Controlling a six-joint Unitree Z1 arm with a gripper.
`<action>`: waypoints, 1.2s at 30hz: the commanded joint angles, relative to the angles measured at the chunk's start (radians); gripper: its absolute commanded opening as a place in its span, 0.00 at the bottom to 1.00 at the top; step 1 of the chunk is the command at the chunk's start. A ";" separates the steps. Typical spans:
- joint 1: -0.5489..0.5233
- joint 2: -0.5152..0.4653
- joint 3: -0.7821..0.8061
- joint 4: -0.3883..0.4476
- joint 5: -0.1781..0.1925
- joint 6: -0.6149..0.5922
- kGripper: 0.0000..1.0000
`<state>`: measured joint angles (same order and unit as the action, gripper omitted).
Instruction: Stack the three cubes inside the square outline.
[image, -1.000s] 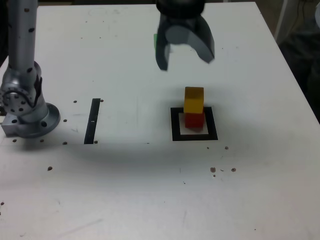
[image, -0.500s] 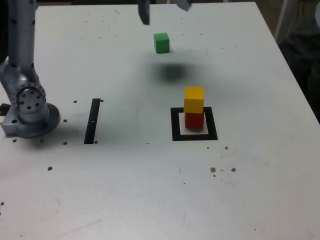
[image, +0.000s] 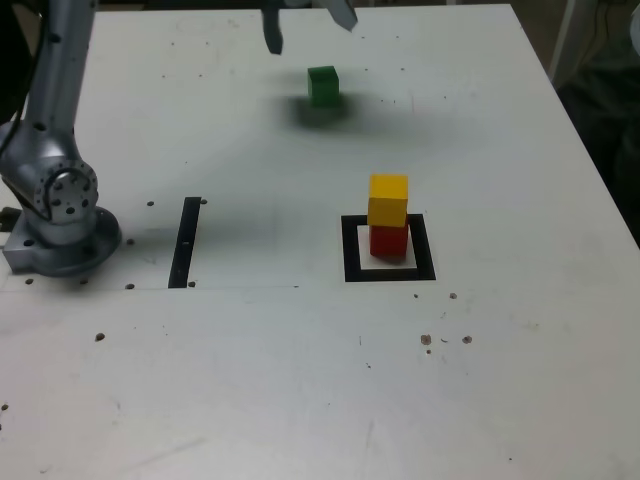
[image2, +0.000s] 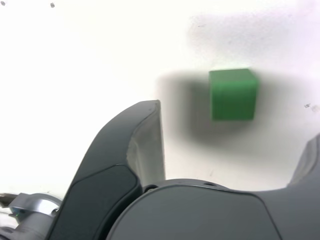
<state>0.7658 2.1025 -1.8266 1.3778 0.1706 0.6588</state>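
The yellow cube (image: 388, 199) sits on the red cube (image: 389, 240) inside the black square outline (image: 352, 250). The green cube (image: 323, 85) (image2: 232, 94) lies alone on the white table, far back from the stack. My gripper (image: 308, 22) hangs open above and just to the exterior view's left of the green cube; only its fingertips (image: 272, 35) show at the frame's top edge. In the wrist view the green cube lies on the table ahead of the gap between the two dark fingers (image2: 135, 145), with nothing held.
The arm's grey base (image: 55, 225) stands at the exterior view's left. A narrow black strip (image: 185, 242) lies between the base and the square. Small dark specks dot the white table (image: 300, 380).
The gripper has moved away from the stack and travelled back and to the exterior view's left, uncovering the green cube. The stack has not moved.
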 joint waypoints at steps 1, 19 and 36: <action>0.001 0.048 -0.032 0.013 0.007 0.007 0.98; -0.001 0.205 -0.109 0.052 0.018 0.019 0.71; -0.033 0.230 -0.107 0.033 0.017 0.019 0.36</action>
<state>0.7346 2.3243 -1.9329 1.4126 0.1889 0.6778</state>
